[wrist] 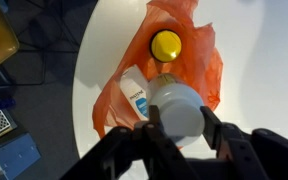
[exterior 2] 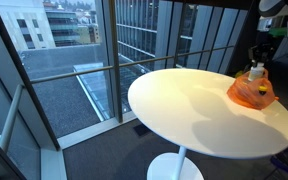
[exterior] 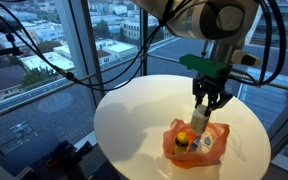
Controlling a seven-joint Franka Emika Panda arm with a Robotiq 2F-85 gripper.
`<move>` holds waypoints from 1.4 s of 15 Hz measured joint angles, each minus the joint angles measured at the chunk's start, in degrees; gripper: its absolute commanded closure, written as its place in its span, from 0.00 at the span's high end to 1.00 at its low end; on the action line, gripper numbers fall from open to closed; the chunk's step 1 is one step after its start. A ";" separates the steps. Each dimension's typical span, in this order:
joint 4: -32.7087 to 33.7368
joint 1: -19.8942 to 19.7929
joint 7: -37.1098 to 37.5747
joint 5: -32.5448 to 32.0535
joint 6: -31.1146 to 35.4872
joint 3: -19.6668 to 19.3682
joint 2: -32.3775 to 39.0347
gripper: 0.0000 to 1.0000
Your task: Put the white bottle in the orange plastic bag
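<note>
Status: the fingers point(wrist: 144, 140) are clamped on the white bottle point(wrist: 176, 106), one on each side of its round body per the wrist view. The bottle hangs upright directly over the orange plastic bag point(wrist: 210, 62), which lies crumpled near the edge of the round white surface point(exterior: 134, 120). In an exterior view the bottle point(exterior 2: 256, 71) sits just above the bag point(exterior 2: 250, 96). We cannot tell whether its base touches the plastic.

Bag contents: a yellow-capped item point(wrist: 166, 45) towards the far end and a labelled container point(wrist: 134, 97) lying on its side, just beside the held bottle.

Assessment: the step in hand is lowering and release, approx. the final stage of the task.

Recs.:
- Come down straight and slowly. The bag is limp and the mouth could fold under the bottle's base.
- Aim for the gap between the labelled container and the yellow-capped item, and avoid pressing on either.
- Release only once the base is w/in the bag's walls, otherwise the bottle may tip out and roll twd. the surface edge.
- Withdraw vertically so the fingers don't snag the plastic.
</note>
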 measured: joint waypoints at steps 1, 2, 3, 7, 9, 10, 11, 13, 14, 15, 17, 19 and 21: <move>-0.94 -0.05 0.00 0.00 0.53 -0.31 -0.26 0.19; -1.86 -0.11 0.00 0.00 1.10 -0.61 -0.53 0.19; -2.66 -0.15 0.00 0.00 1.55 -0.92 -0.71 0.19; -4.80 -0.22 0.00 0.00 2.91 -1.68 -0.96 0.19; -5.50 -0.22 0.00 0.00 3.53 -1.71 -0.96 0.19; -5.74 -0.21 0.00 0.00 3.74 -1.69 -0.96 0.19; -5.96 -0.21 0.00 0.00 3.87 -1.64 -0.96 0.19; -6.39 -0.15 0.00 0.00 4.09 -1.43 -0.95 0.19; -6.53 -0.11 -0.01 0.00 4.13 -1.27 -0.93 0.19; -6.60 -0.07 -0.01 0.00 4.14 -1.04 -0.88 0.19; -6.61 0.18 -0.01 0.00 4.23 -0.62 -0.75 0.19; -6.62 0.51 -0.01 0.00 4.58 -0.17 -0.54 0.19; -6.63 0.93 -0.01 0.00 5.21 0.33 -0.26 0.19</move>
